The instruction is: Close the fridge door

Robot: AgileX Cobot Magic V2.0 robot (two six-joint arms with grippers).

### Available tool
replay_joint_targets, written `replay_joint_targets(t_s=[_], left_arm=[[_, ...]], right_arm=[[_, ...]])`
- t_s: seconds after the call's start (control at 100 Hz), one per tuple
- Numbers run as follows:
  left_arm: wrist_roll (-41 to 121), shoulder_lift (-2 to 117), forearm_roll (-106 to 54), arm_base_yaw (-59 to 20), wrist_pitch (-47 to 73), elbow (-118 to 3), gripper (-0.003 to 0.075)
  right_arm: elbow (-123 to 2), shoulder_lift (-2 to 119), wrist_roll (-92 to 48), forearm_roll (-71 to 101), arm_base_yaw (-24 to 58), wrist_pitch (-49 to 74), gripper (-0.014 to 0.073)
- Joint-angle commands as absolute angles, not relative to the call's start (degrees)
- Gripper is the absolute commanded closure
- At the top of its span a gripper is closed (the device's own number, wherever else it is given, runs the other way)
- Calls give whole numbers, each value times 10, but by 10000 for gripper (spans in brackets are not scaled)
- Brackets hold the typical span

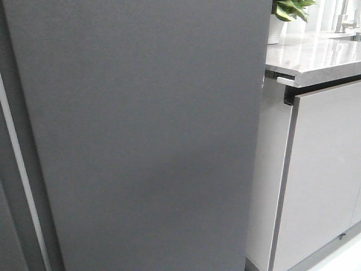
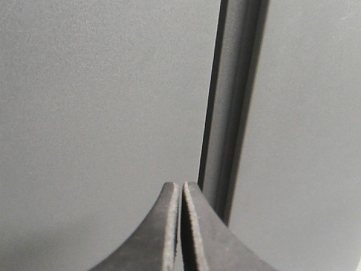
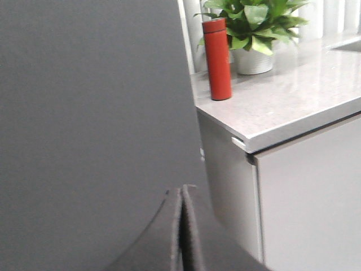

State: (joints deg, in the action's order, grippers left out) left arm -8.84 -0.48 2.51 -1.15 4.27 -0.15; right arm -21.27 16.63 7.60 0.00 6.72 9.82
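The fridge door (image 1: 146, 135) fills most of the front view, its dark grey outer face turned to the camera, and lies right ahead of both end effectors. The left end effector (image 2: 181, 226) is clenched with nothing between its fingers, close to the seam beside a second grey panel (image 2: 304, 135). The right end effector (image 3: 181, 226) is likewise clenched and empty. The door looks nearly or fully shut, so the next move is probably a last push, then backing off. Beyond the right end effector: one red bottle (image 3: 217, 59), one potted plant (image 3: 254, 31), one counter (image 3: 293, 107).
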Motion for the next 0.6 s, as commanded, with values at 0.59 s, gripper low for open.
replay_joint_targets(t_s=[0.59], left_arm=[[-90, -17, 21, -12, -5, 22, 740]], right_arm=[[20, -17, 68, -74, 63, -52, 665]])
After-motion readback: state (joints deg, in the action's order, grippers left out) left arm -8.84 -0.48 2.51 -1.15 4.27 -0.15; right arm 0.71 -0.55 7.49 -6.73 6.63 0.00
